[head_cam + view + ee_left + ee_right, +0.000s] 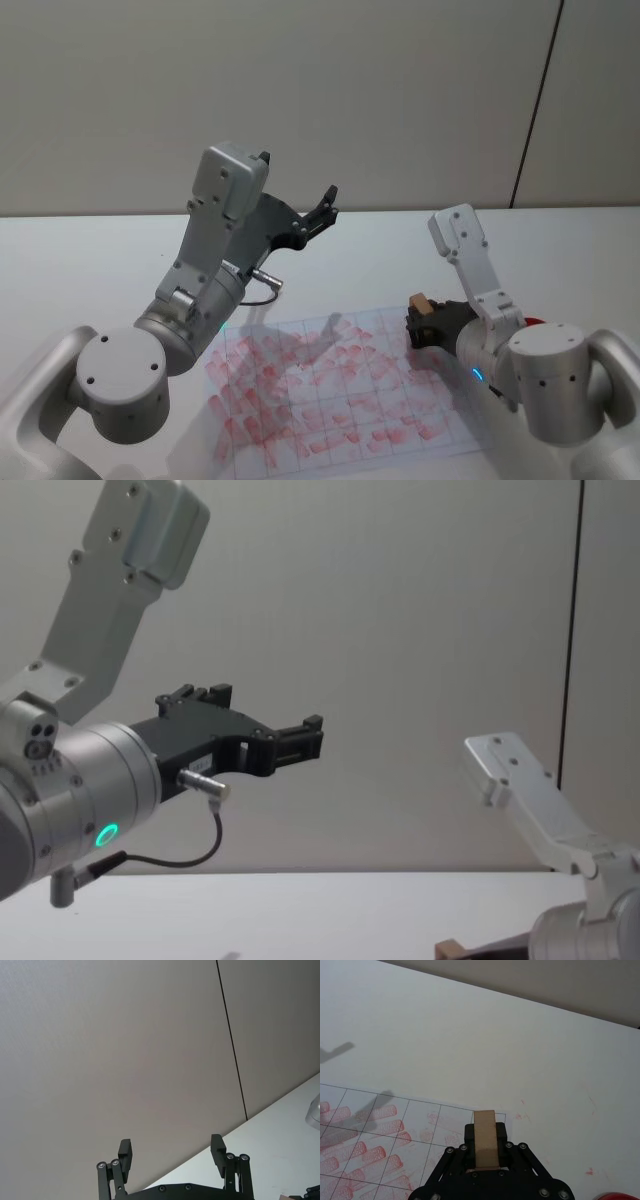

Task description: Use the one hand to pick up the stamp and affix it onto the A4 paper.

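- Right wrist view: the stamp (485,1139) is seen clamped upright between the fingers of the right gripper (485,1132), which are closed only as far as the block's width allows.
- The stamp is held over the far right corner of the A4 paper (370,1135). It cannot be told whether its face touches the sheet.
- The pick-up is judged done. What is left is the pressing down on the paper, and perhaps the release.
- The sheet, laid at the near middle of the white table (100,260), is printed with a grid, and most cells are covered with red imprints.
- The left gripper (170,1144) is held high above the table toward the wall, its fingers spread wide with nothing between them.
- Counted: one stamp, one sheet of paper, two grippers, and one red object (535,320) partly seen near the table's right edge. The imprints overlap too much to be counted.
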Robot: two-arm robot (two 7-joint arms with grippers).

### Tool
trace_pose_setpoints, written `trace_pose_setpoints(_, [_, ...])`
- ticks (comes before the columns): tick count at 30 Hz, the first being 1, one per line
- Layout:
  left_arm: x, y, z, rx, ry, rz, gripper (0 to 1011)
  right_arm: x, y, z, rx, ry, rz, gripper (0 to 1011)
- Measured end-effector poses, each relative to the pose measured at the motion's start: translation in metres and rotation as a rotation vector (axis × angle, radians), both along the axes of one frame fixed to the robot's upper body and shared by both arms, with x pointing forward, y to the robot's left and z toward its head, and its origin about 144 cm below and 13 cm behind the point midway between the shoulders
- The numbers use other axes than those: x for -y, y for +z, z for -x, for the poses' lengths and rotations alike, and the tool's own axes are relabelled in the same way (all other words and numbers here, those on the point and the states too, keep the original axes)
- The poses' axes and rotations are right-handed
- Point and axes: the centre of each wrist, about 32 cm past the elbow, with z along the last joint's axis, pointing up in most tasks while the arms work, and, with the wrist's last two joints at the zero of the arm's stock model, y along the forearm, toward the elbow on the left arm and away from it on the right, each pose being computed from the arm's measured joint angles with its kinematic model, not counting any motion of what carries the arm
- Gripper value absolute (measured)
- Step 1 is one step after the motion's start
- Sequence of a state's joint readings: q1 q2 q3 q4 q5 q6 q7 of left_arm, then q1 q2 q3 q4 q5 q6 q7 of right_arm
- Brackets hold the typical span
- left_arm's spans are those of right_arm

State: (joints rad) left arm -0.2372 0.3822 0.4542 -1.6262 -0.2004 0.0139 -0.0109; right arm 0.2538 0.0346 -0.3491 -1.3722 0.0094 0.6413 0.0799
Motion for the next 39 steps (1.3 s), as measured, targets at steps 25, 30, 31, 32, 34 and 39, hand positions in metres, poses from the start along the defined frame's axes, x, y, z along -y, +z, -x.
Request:
trace_pose_setpoints(25, [0.0,0.0,0.0,0.0,0.0,0.0,1001,0.006,-0.007,0.005,-0.001,0.01,-0.038,220])
trace_pose_setpoints(30, [0.0,0.0,0.0,0.0,0.0,0.0,1001,0.007,-0.001,0.007,0.034,0.005,-0.06,220])
trace_pose_setpoints(31, [0.0,0.0,0.0,0.0,0.0,0.0,1002,0.007,0.002,0.007,0.045,0.005,-0.067,220])
trace_pose_setpoints(32, [0.0,0.0,0.0,0.0,0.0,0.0,1001,0.007,0.003,0.007,0.051,0.005,-0.071,220])
trace_pose_setpoints(34, [0.0,0.0,0.0,0.0,0.0,0.0,1002,0.008,0.009,0.007,0.074,0.003,-0.081,220])
trace_pose_setpoints(39, [0.0,0.0,0.0,0.0,0.0,0.0,1001,0.011,0.027,0.006,0.153,-0.013,-0.113,220])
